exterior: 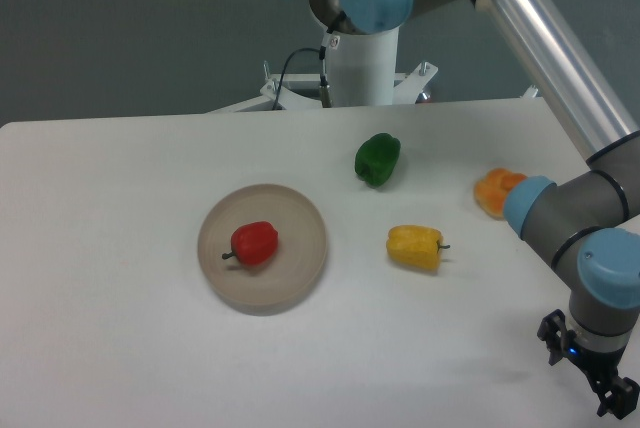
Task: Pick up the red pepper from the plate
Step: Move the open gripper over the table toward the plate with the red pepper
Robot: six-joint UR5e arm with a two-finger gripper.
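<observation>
The red pepper (254, 243) lies on its side in the middle of the round beige plate (300, 268), its dark stem pointing left. The plate sits left of centre on the white table. My gripper (588, 368) hangs far away at the bottom right corner of the view, pointing down beside the table's near right edge. Its black fingers (551, 333) stick out on either side of the wrist and look spread apart, with nothing between them. The wrist hides most of the gripper.
A green pepper (377, 159) lies behind and right of the plate. Right of the plate is a yellow pepper (415, 246), and an orange pepper (494, 191) sits partly behind my forearm (570, 210). The arm's base (360, 68) stands at the back edge.
</observation>
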